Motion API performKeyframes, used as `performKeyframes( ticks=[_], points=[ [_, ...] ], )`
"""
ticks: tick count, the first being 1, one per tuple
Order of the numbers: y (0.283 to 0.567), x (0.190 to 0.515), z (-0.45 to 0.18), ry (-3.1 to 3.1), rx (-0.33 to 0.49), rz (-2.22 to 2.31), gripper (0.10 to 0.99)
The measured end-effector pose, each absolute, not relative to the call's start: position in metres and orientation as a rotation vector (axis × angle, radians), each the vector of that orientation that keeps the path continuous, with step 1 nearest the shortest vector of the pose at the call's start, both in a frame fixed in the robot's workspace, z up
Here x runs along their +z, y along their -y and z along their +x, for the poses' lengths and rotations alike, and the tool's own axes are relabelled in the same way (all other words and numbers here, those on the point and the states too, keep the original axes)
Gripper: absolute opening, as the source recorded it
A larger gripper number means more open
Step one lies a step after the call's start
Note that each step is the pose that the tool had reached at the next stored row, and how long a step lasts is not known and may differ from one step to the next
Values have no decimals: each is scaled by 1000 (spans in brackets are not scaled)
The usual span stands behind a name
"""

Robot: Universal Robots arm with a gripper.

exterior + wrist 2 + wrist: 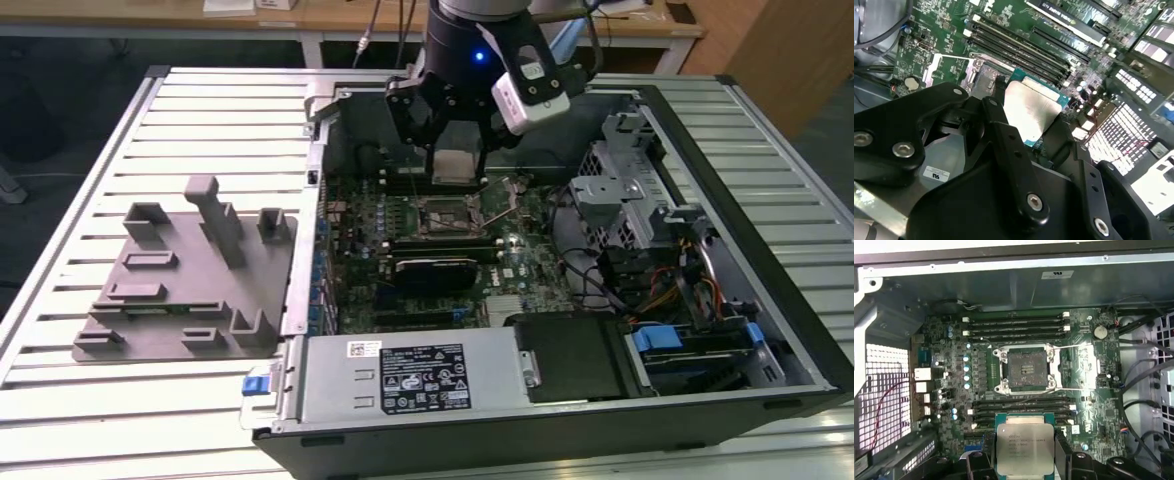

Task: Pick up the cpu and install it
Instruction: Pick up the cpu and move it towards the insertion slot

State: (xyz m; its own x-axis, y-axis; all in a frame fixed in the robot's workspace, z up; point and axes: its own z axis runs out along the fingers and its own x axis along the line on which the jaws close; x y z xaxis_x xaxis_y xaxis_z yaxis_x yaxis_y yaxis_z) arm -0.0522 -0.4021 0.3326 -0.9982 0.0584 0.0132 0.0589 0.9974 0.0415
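Jaws of the gripper [454, 165] clamped on the cpu [1025, 450]. The cpu is held level, silver top up, near the open socket [1026, 369], not touching it.

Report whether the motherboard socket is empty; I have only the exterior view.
Observer: In the first wrist view the socket is bare, with no chip seated in it.
Operator: Describe the grip on the cpu.
Observer: In the second wrist view the jaws stand shut on two opposite edges of the cpu, and its silver top faces the camera.
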Motion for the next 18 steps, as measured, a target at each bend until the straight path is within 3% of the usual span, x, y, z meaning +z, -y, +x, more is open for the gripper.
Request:
performKeyframes(
  ticks=[18],
  points=[
    [394, 305, -52, 3133, -69, -91, 545]
  ],
)
